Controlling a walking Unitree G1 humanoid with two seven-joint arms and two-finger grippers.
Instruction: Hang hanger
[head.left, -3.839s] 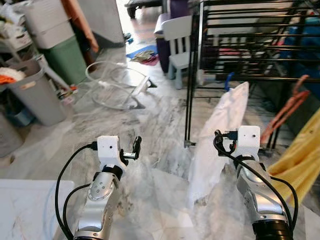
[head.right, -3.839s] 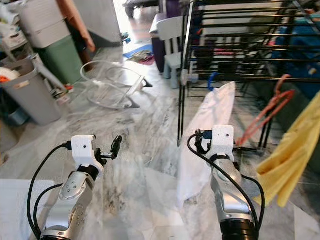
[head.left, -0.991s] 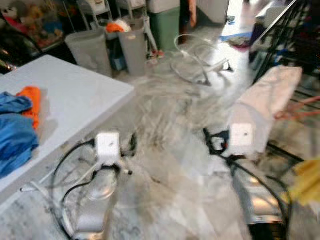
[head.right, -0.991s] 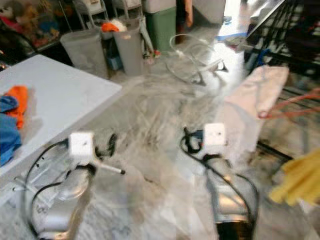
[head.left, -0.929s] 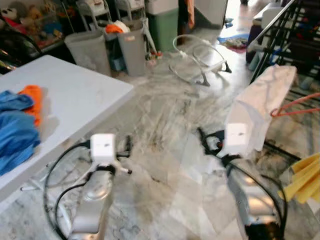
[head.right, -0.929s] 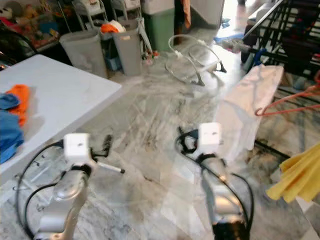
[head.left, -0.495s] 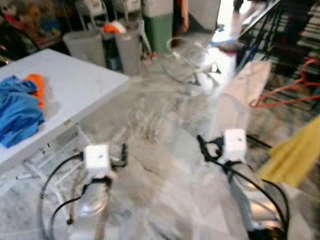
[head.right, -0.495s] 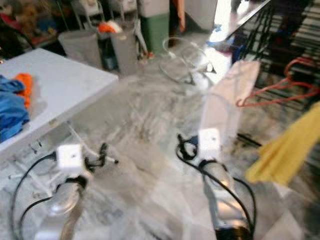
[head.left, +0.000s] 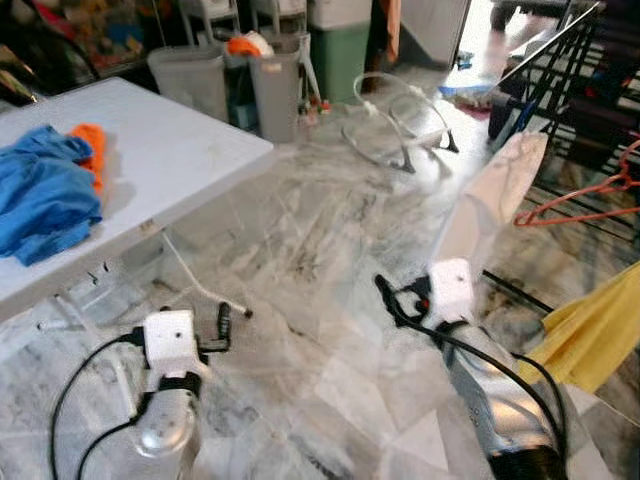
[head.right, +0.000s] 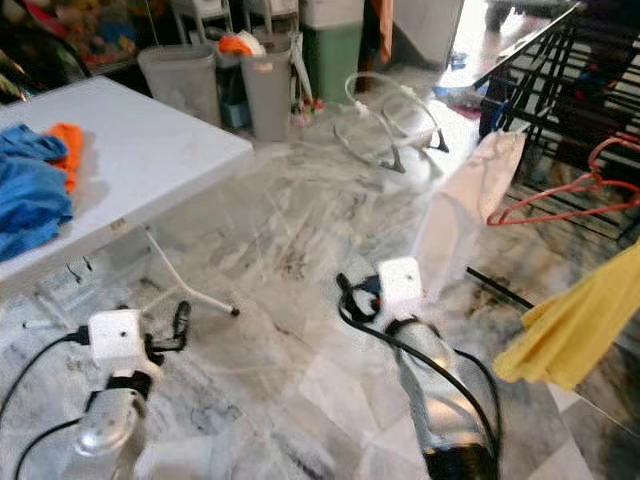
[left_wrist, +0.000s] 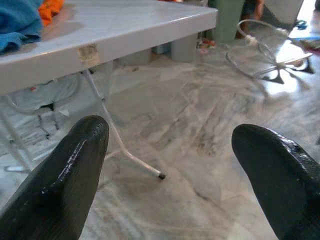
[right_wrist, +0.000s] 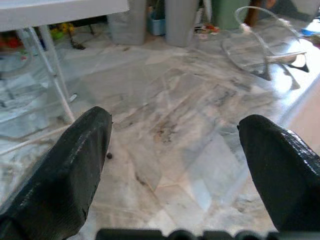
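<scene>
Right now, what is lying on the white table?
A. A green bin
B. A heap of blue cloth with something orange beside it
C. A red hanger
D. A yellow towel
B. The white table carries a crumpled blue cloth with an orange cloth touching its far edge.

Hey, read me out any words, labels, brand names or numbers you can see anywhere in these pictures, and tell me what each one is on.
No text can be read.
Sticker on the white table edge: a worn patch, no legible print.
Grey bins and green bin: no label can be made out.
Wrist housings behind the left gripper and right gripper: plain white.
</scene>
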